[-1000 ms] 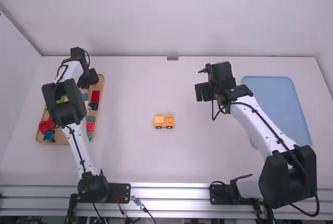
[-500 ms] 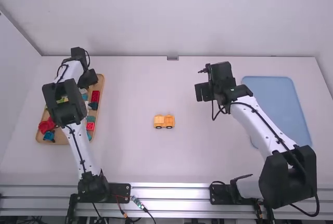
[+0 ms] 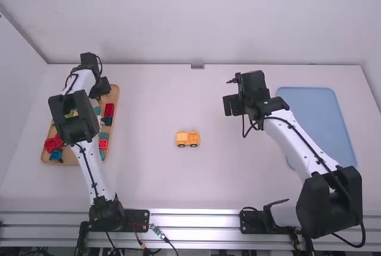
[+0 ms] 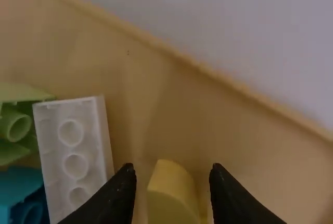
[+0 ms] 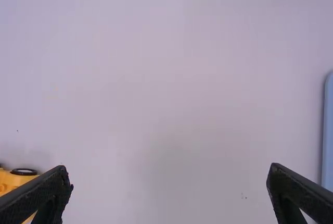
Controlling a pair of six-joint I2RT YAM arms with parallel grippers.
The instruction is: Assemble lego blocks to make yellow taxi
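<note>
My left claw (image 3: pixel 100 89) hangs over the wooden tray (image 3: pixel 116 96), which lies at nine o'clock from the small yellow toy taxi (image 3: pixel 188 139) on the white table (image 3: pixel 161 178). Its two black fingers stand open, and between them sits a pale yellow block (image 4: pixel 171 193), rounded on top; I see a gap on either side of it, so I am not gripping it. Just beside one finger lies a white plastic brick (image 4: pixel 75 151) with round rings along its face, and past that are hollow light-green pieces (image 4: pixel 21 122) and a blue piece (image 4: pixel 21 190). Elsewhere in the tray, measured from its middle, there's a red brick (image 3: pixel 109 109) at two o'clock, another red one (image 3: pixel 103 144) at four, and a bulky red piece (image 3: pixel 52 143) at eight. The taxi stands near the middle of the table, with dark wheels on the side I can see. My right claw (image 3: pixel 232 105) is at two o'clock from it, fingers spread wide with nothing between them, while a flat light-blue mat (image 3: pixel 315 119) lies farther out at three o'clock from the taxi.
</note>
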